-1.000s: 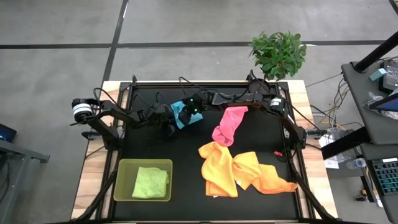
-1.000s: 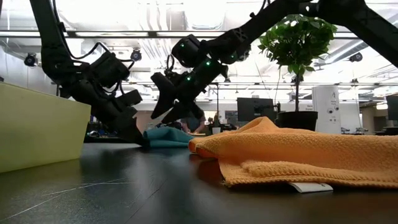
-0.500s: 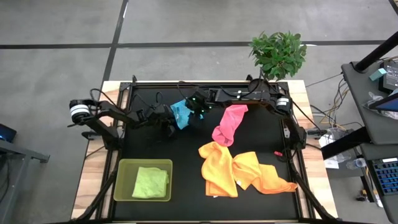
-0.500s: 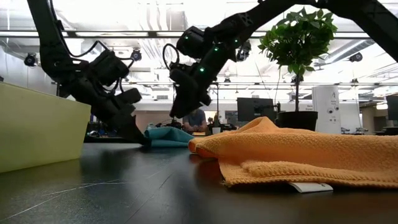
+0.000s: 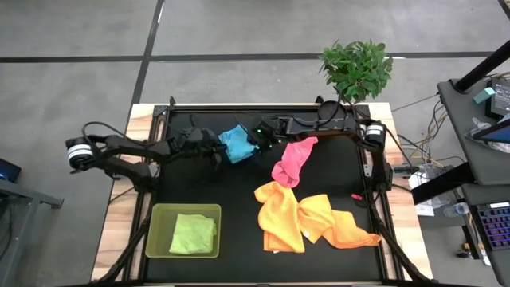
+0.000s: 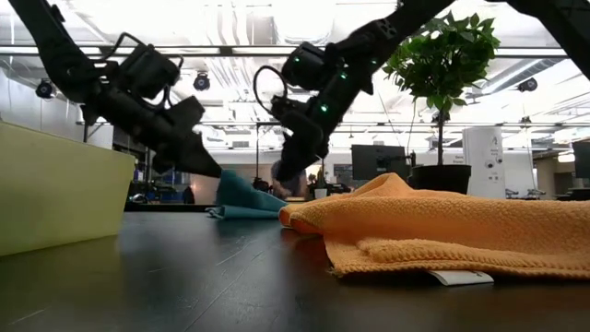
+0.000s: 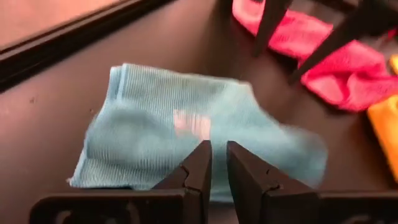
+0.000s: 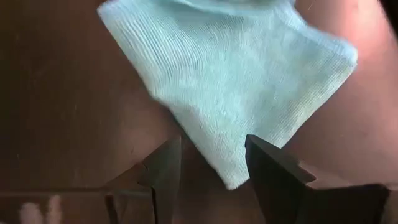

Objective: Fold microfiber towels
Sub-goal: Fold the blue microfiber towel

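Overhead, light blue towel between hands, grip seemingly unclear

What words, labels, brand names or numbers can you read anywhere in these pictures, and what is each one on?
None can be read.
White tag at the orange towel's edge: no print can be made out in the low view.
Screens in the room behind the table: too small to read.
Light blue towel, pink towel, green tray: no marking in view.
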